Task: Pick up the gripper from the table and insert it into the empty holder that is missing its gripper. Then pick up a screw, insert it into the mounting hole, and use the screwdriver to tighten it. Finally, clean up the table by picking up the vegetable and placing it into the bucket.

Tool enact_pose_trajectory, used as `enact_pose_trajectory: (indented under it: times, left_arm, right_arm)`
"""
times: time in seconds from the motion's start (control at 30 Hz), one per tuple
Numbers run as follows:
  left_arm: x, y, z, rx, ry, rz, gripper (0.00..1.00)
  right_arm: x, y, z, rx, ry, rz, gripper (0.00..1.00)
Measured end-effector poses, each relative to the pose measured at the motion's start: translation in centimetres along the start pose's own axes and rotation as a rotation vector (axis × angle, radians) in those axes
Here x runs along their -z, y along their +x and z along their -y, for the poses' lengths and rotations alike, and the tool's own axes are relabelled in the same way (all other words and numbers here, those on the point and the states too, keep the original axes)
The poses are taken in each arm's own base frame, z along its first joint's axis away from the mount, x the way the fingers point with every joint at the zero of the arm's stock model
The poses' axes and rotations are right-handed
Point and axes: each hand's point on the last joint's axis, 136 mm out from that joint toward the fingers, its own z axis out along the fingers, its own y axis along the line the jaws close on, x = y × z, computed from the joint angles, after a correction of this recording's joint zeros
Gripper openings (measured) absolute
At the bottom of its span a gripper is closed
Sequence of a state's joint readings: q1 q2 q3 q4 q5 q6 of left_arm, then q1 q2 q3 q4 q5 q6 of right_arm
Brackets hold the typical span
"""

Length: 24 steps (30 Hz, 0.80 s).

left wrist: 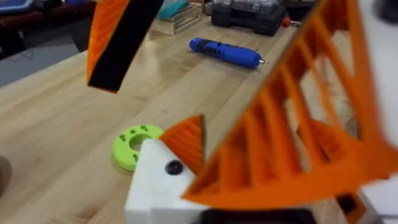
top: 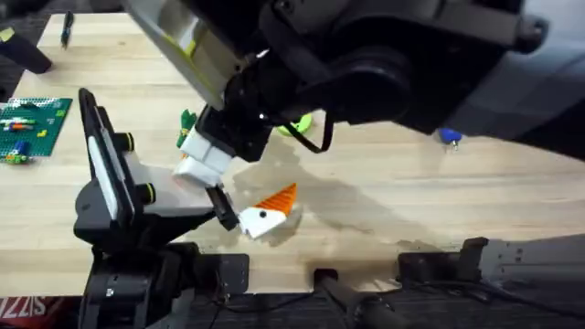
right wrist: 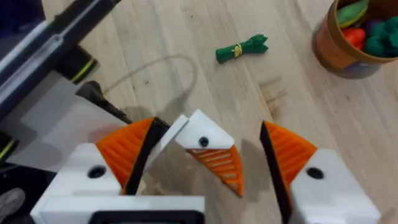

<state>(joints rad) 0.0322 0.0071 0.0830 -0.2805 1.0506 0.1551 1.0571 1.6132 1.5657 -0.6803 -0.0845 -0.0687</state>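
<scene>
ok, right end effector is released, its 2 pads straddling the holder without touching it, probably lined up to pinch and steady it. the gripper sits on the holder at the end of the left arm, above the bench, looks seated; the mounting hole reads dark, so i judge no screw in yet. left end effector is also released, and is itself the holder. screwdriver lies well apart. vegetable is on the bench near the bucket, cleanup not done.
</scene>
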Motion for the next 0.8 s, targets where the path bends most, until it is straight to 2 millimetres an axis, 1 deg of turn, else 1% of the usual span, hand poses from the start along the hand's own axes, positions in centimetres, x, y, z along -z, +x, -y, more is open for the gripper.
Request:
enact_pose_trajectory:
  times: [0.03, 0.1, 0.17, 0.2, 0.23, 0.27, 0.33, 0.37, 0.5, 0.57, 0.67, 0.8]
  left_arm:
    - [0.0, 0.0, 0.0, -0.004, 0.000, 0.000, 0.897]
    - [0.0, 0.0, 0.0, -0.006, 0.001, 0.000, 0.612]
    - [0.0, 0.0, 0.0, -0.007, 0.001, 0.000, 0.305]
    - [0.0, 0.0, 0.0, -0.007, 0.001, 0.000, 0.136]
    - [0.0, 0.0, 0.0, -0.012, 0.001, 0.000, 0.036]
    - [0.0, 0.0, 0.0, -0.012, 0.001, 0.000, 0.014]
    - [0.0, 0.0, 0.0, -0.012, 0.001, 0.000, 0.009]
    - [0.0, 0.0, 0.0, -0.013, 0.001, 0.000, 0.010]
    - [0.0, 0.0, 0.0, -0.012, -0.001, 0.000, 0.008]
    - [0.0, 0.0, -0.3, -0.003, -0.016, -0.001, 0.008]
    - [0.0, 0.1, -0.9, 0.016, -0.053, -0.005, 0.008]
    - [0.1, 0.1, -1.4, 0.031, -0.083, -0.008, 0.008]
  right_arm:
    - [0.0, 0.0, 0.1, -0.005, 0.001, 0.001, 0.994]
    - [0.1, 0.0, 0.5, -0.023, 0.005, 0.000, 0.994]
    - [0.2, 0.2, 1.0, -0.039, 0.010, -0.004, 0.994]
    - [0.3, 0.3, 1.4, -0.049, 0.014, -0.009, 0.994]
    - [0.5, 0.5, 1.8, -0.060, 0.021, -0.012, 0.994]
    - [0.8, 0.6, 2.3, -0.074, 0.028, -0.016, 0.994]
    - [1.7, 1.0, 3.4, -0.105, 0.049, -0.022, 0.994]
    - [3.7, 2.1, 5.5, -0.169, 0.088, -0.039, 0.994]
    - [7.2, 4.2, 8.8, -0.302, 0.163, -0.061, 0.994]
    - [8.8, 5.6, 10.4, -0.373, 0.200, -0.080, 0.994]
    - [10.9, 8.3, 12.6, -0.491, 0.258, -0.131, 0.994]
    - [12.6, 11.4, 15.5, -0.626, 0.330, -0.172, 0.994]
